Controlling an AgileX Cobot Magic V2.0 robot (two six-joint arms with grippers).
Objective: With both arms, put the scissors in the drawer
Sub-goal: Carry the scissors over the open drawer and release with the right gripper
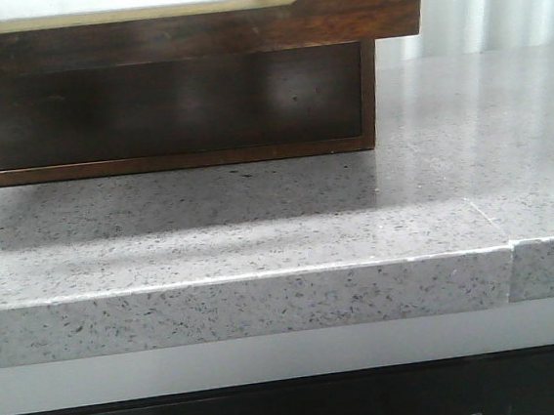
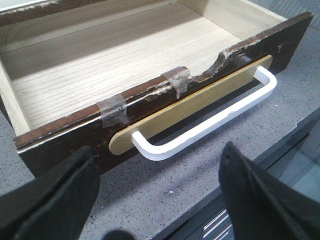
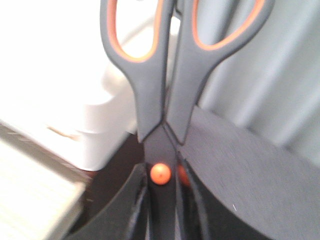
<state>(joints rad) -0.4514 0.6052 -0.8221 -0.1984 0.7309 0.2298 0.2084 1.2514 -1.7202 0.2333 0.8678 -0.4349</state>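
The drawer [image 2: 60,142] stands pulled open in the left wrist view; its light-wood inside [image 2: 115,55] holds nothing. Its dark-brown front has a chipped, taped top edge, a cream-gold plate and a white handle [image 2: 215,115]. My left gripper [image 2: 157,167] is open and empty over the counter, just short of the handle and not touching it. My right gripper [image 3: 162,185] is shut on the scissors [image 3: 155,100], gripping the dark blades at the orange pivot, with the grey, orange-lined loops pointing away. In the front view only the drawer front [image 1: 356,9] shows, at the top; neither gripper is seen there.
The dark wooden cabinet [image 1: 169,110] stands on a grey speckled counter [image 1: 259,229] under the jutting drawer. The counter's front edge [image 1: 247,304] has a seam at the right, with a black appliance [image 1: 277,413] below. My blurred white left arm is beyond the scissors.
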